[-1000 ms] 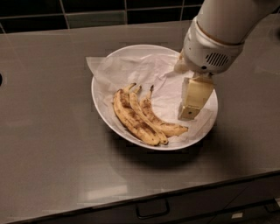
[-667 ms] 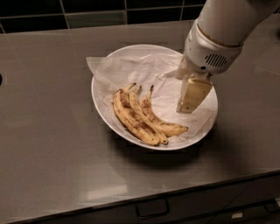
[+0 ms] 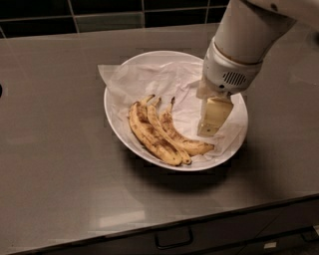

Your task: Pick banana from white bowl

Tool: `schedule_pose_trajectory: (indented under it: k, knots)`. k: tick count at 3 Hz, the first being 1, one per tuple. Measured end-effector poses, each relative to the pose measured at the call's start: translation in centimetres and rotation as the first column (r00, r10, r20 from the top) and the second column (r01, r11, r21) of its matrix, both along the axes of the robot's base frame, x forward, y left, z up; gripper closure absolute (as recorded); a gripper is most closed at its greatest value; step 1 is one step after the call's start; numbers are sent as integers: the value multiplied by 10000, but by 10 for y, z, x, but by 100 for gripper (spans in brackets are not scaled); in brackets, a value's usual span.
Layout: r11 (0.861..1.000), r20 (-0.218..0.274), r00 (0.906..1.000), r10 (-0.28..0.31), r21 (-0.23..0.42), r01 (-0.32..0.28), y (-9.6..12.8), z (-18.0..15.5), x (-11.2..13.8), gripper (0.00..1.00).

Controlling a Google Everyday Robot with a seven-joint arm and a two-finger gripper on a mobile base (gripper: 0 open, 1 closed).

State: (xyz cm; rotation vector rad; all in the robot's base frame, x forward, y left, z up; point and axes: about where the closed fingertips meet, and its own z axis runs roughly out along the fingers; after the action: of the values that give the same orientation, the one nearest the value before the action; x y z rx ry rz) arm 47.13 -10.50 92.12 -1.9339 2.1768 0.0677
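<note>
A dark grey, glossy countertop (image 3: 55, 149) is shown, bounded at the rear by a dark tiled wall (image 3: 99, 10) and at the front edge by a drawer front with a handle (image 3: 173, 238). The white bowl (image 3: 116, 117) is seated directly on it, near the centre. The gripper (image 3: 208, 119) is positioned above the countertop, over the bowl's right half.

No text, label, brand, number or sign can be read on any surface. The white bowl (image 3: 112, 121), its paper lining (image 3: 149, 74) and the bananas (image 3: 182, 139) carry no markings. The arm housing (image 3: 230, 74) above the bowl's right side shows none either. A small pale tag (image 3: 269, 245) on the drawer front, below and right of the bowl, is illegible. The gripper (image 3: 210, 122) hangs over the bowl's right side, just right of the bananas.
</note>
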Motion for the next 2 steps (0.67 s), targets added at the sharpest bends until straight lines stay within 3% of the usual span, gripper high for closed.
schedule_pose_trajectory:
  k: [2]
  knots:
    - [9996,-538,9984,198,-210,-210,13,-24,-5,37]
